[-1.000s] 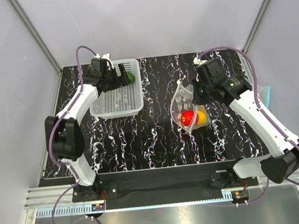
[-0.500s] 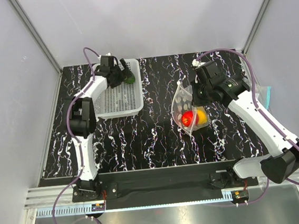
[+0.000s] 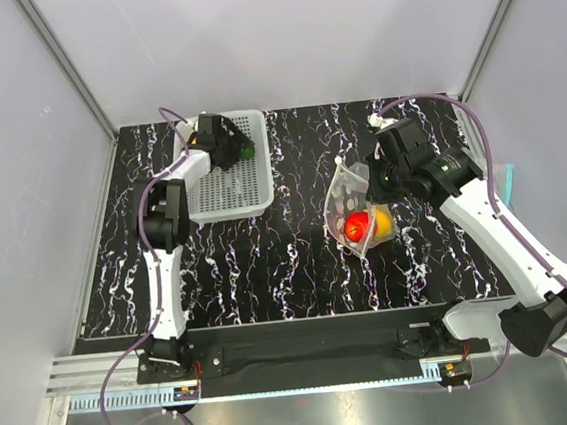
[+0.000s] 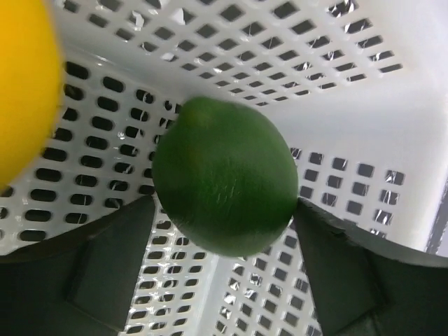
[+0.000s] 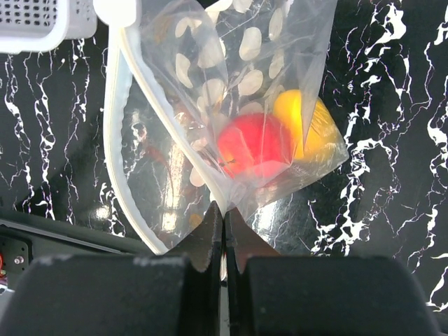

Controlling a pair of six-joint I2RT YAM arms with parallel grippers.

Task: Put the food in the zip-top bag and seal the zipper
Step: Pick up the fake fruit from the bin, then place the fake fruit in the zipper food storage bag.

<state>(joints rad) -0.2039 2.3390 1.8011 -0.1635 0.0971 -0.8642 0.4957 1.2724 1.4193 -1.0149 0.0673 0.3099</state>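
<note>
In the left wrist view a dark green fruit [image 4: 224, 185] lies in the white mesh basket [image 4: 336, 126], and a yellow fruit [image 4: 21, 84] shows at the left edge. My left gripper [image 4: 224, 231] is open, its fingers [image 4: 112, 266] standing on either side of the green fruit, close to its flanks. From above, the left gripper [image 3: 235, 149] reaches into the far right corner of the basket [image 3: 223, 193]. The dotted zip-top bag [image 5: 210, 70] holds a red fruit [image 5: 252, 143] and a yellow fruit [image 5: 301, 119]. My right gripper [image 5: 224, 210] is shut on the bag's rim by the whitish zipper [image 5: 115, 140], and the mouth gapes.
The bag [image 3: 351, 201] rests right of centre on the black marbled table [image 3: 268, 264]. A clear bag with a teal edge [image 3: 507, 183] lies at the table's right border. Grey walls enclose the table on three sides.
My left arm has stretched farther into the basket's far corner, and its jaws have narrowed a little around the green fruit. The right gripper and the bag have hardly moved.
</note>
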